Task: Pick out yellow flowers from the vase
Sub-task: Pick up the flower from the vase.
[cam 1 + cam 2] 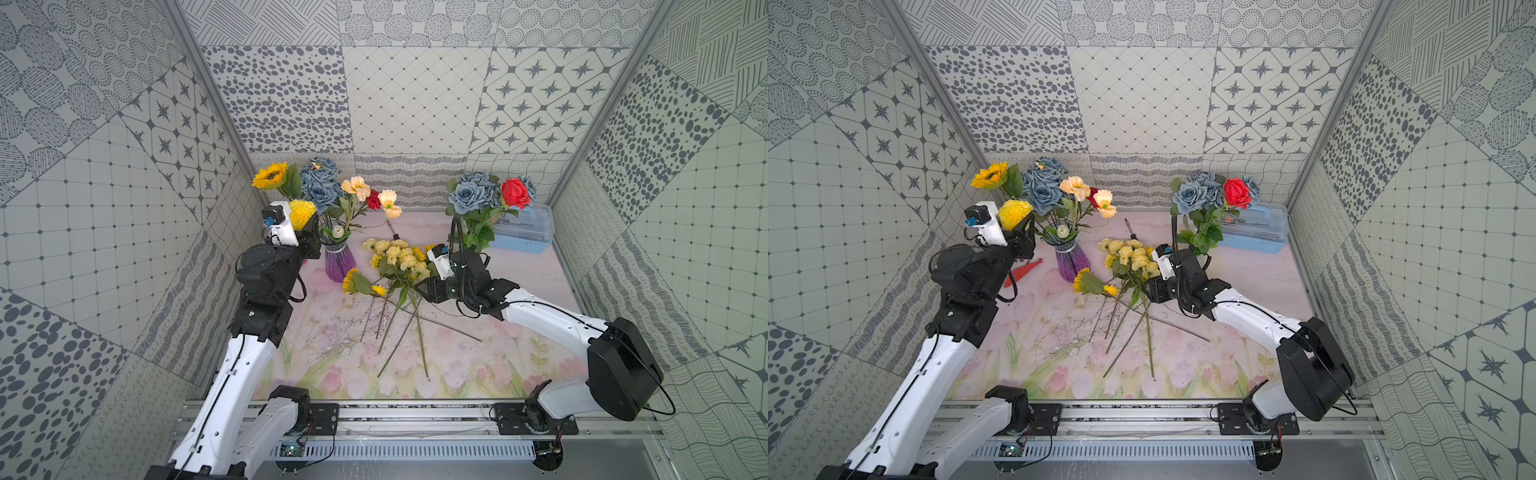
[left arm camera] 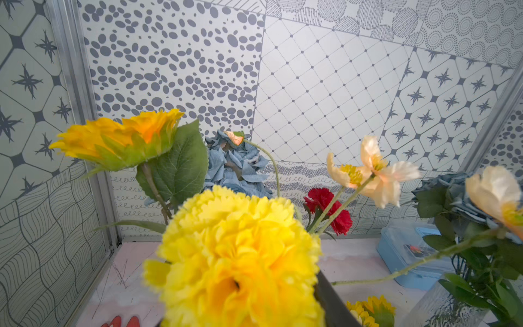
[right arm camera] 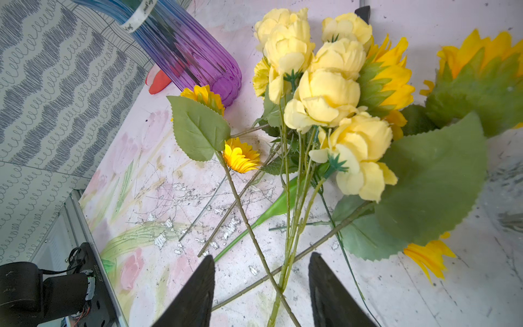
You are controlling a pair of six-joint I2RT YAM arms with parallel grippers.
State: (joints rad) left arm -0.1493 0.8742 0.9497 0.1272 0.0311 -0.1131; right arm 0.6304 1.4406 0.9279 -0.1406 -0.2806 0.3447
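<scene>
At the far left, a sunflower (image 1: 270, 175) stands in the purple vase (image 1: 340, 262). The yellow carnation (image 1: 302, 212) sits at the left tool (image 1: 311, 232), and I cannot tell if it is gripped. The blooms look light and soft, so take the wiry stem. Pale yellow roses (image 1: 400, 255) lie on the desk (image 1: 478, 365), and the right tool (image 3: 261, 256) gapes over their stems.

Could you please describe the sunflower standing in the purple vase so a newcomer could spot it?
Find the purple vase at the back left. The sunflower is the bloom leaning furthest left from it. Unlike the ruffled yellow carnation beside it, it has a dark centre.
</scene>
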